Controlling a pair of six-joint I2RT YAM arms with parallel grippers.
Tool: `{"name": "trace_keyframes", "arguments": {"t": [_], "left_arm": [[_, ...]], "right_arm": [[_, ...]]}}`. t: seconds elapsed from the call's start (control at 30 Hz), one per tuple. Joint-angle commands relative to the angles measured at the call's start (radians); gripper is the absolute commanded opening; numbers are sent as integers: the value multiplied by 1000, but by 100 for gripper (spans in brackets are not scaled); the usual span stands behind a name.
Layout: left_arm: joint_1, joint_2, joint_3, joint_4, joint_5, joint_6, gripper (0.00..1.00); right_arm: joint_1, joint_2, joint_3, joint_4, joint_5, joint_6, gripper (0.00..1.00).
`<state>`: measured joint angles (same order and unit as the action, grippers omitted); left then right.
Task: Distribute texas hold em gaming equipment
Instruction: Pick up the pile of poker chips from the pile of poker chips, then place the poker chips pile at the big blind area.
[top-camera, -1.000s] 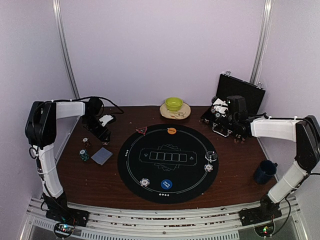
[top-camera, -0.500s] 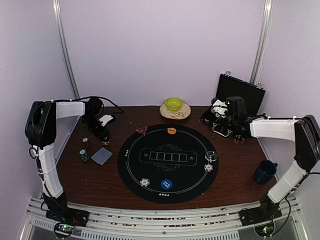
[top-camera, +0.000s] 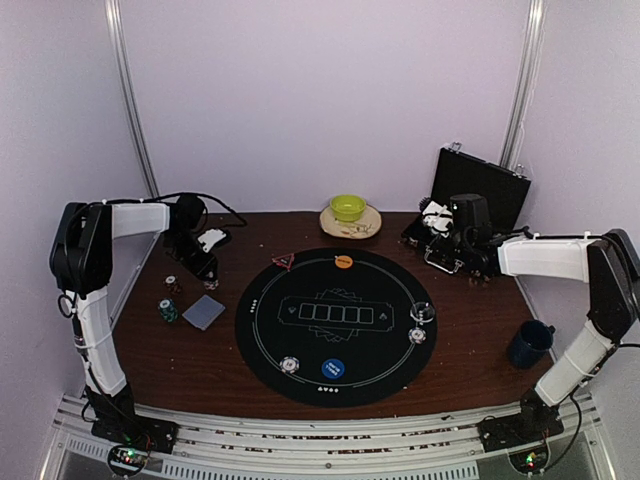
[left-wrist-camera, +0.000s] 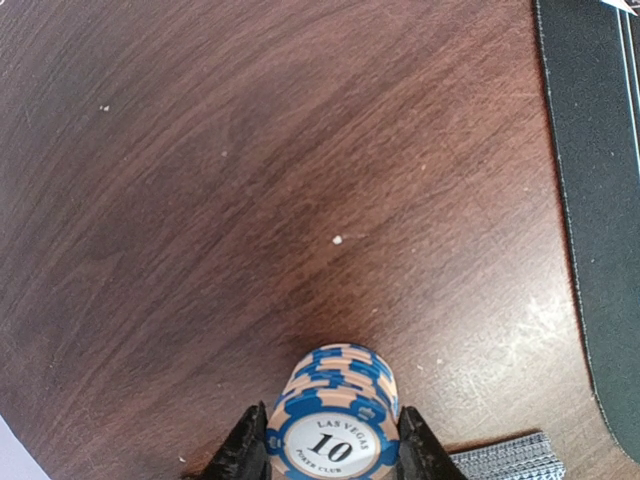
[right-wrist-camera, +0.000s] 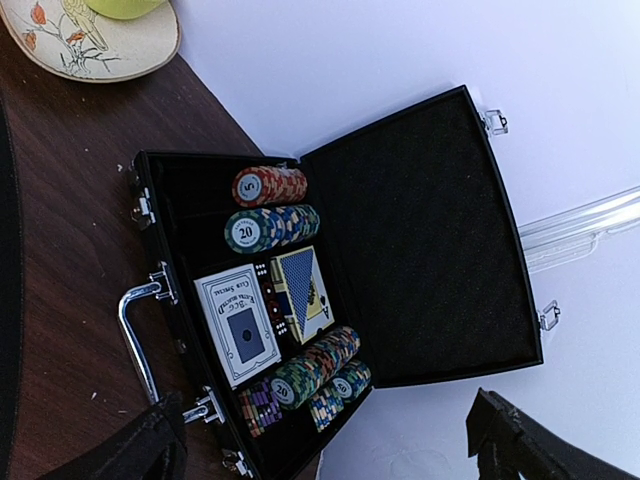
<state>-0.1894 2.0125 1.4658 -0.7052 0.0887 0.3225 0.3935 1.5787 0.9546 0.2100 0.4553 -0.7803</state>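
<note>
Chips are held on the left: a stack of blue-and-orange poker chips (left-wrist-camera: 338, 400), its top face marked 10, is clamped between the fingers of the left gripper (top-camera: 203, 266). The gripper is closed narrowly on the stack's sides, so that the whole pile can be carried as one. Whether the stack has been raised off the worktop (left-wrist-camera: 250, 180) cannot be told.

Near it, off the mat, a pale chip stack (top-camera: 170, 281), a green chip stack (top-camera: 167, 310) and the deck of grey-blue-backed cards (top-camera: 203, 311) are laid, apparently as a supply waiting to be shared out.

On the round black mat (top-camera: 262, 335), pieces are set around the printed ring, judged to mark player positions. The red triangle marker (top-camera: 283, 261) and orange disc (top-camera: 343, 262) are at the far side, the blue disc (top-camera: 333, 369) at the near side, and the clear disc (top-camera: 422, 311) at the right.

The right gripper (top-camera: 443, 230) is held wide and empty above the open black case (right-wrist-camera: 420, 230). Chip rolls (right-wrist-camera: 270, 230) are lined up in the case's compartments, so a further pick is judged likely there.

The dark blue mug (top-camera: 528, 343) is stood well apart at the right.
</note>
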Motion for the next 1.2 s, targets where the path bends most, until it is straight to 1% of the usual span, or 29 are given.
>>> {"name": "trace_keyframes", "arguments": {"t": [0.0,0.17,0.37,0.5,0.6,0.67,0.77,0.83,0.87,0.97,1.0,1.1,1.17], "left_arm": [[8,-39,-3,15,-12,-11,35],[8,-80,2,16,-10,-3,33],[-10,-118,9,3,-10,14,33],[-61,-129,32,-9,-8,32,33],[-138,-114,82,-17,-19,38,33],[-205,-84,141,-32,-21,42,33],[-314,8,261,-61,-13,50,34],[-373,87,377,-86,-11,49,34],[-400,128,436,-99,-10,50,34],[-471,265,625,-118,-10,53,31],[-492,309,686,-116,-14,54,30],[-539,424,848,-87,-25,54,30],[-562,466,889,-24,-35,54,30]], "right_arm": [[7,11,-15,28,31,-2,100],[8,14,-14,27,32,-2,100],[8,13,-14,29,33,-2,100],[8,11,-11,27,33,2,100],[5,7,-9,21,30,4,100],[-5,5,-6,13,24,9,100],[-34,3,0,-4,8,18,100],[-59,1,4,-11,1,18,100],[-70,0,6,-14,0,47,100],[-102,-5,8,-14,-6,58,100],[-108,-6,9,-14,-6,61,100],[-118,-9,9,-16,-12,66,100],[-119,-7,7,-15,-10,64,100]]}}
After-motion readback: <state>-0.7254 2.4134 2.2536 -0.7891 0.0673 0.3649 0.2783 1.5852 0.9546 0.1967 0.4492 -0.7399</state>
